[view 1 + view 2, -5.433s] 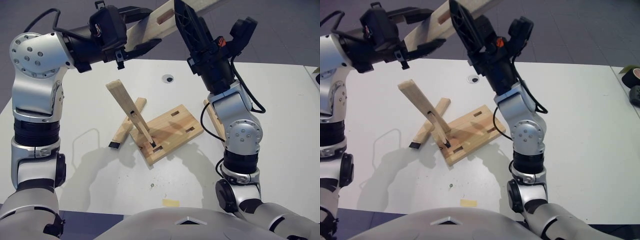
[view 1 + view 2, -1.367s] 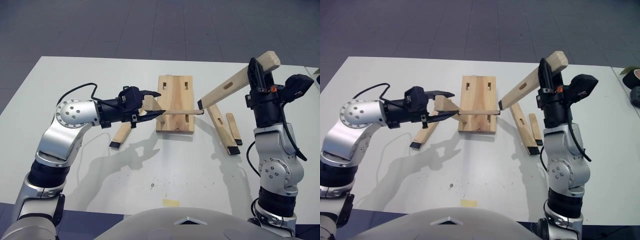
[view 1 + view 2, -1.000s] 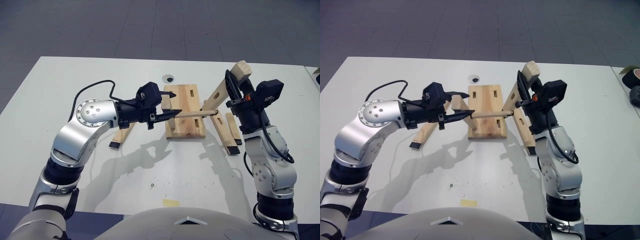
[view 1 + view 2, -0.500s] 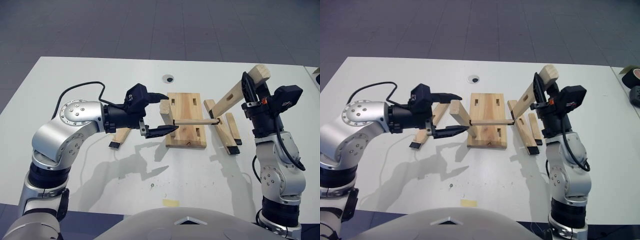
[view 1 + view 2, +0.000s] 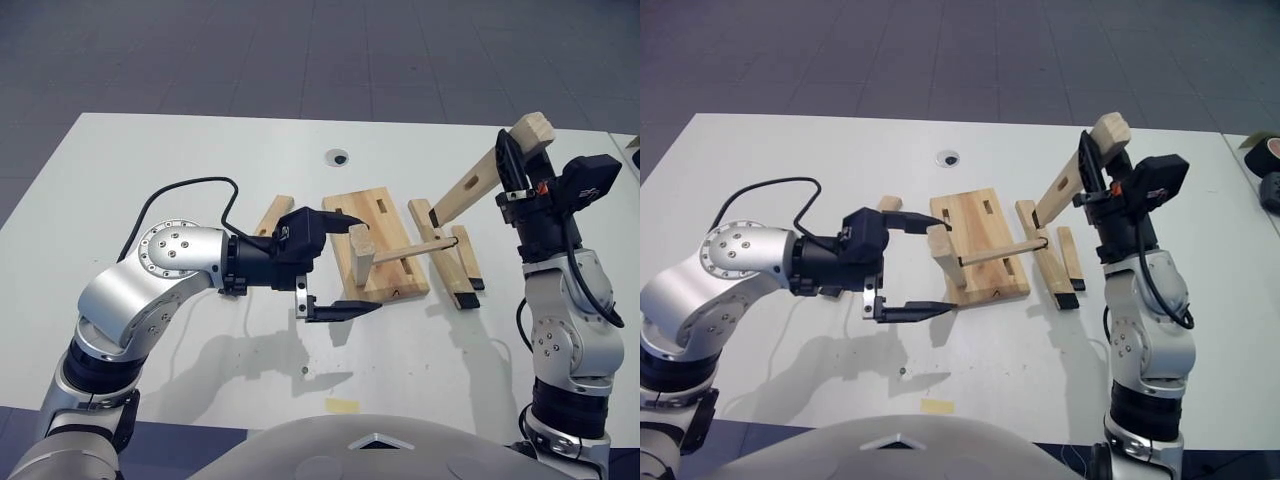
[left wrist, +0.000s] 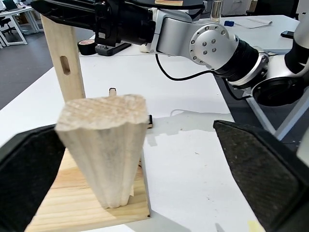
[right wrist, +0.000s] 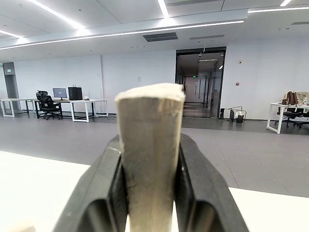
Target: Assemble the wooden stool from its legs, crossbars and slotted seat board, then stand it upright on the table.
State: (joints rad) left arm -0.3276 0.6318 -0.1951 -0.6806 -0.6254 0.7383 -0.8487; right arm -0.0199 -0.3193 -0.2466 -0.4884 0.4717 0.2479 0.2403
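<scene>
Left gripper [image 5: 362, 261] hangs well above the white table [image 5: 150, 160], spread wide, one finger [image 6: 260, 164] on either side of a short pale wooden leg [image 6: 108, 145], with gaps on both sides and no contact. Around it: another pale leg [image 5: 270, 214] flat on the table, partly hidden behind my left wrist; a loose black-footed leg [image 5: 452, 278] and a thin short bar [image 5: 470, 265] lying side by side just off the board's right edge; a small dark round disc [image 5: 340, 157] farther back; a yellow tape scrap [image 5: 340, 406] near the front edge. The short leg stands on the flat slotted wooden seat board [image 5: 392, 228], long axis roughly upright, cut top end between my fingers. A thin wooden crossbar [image 5: 408, 249] runs from it rightward across the board toward the lower end of a long pale leg [image 5: 470, 185]; I cannot tell whether they join. Right gripper [image 7: 149, 141] is clamped on that long leg, which slants up and to the right, top end highest.
</scene>
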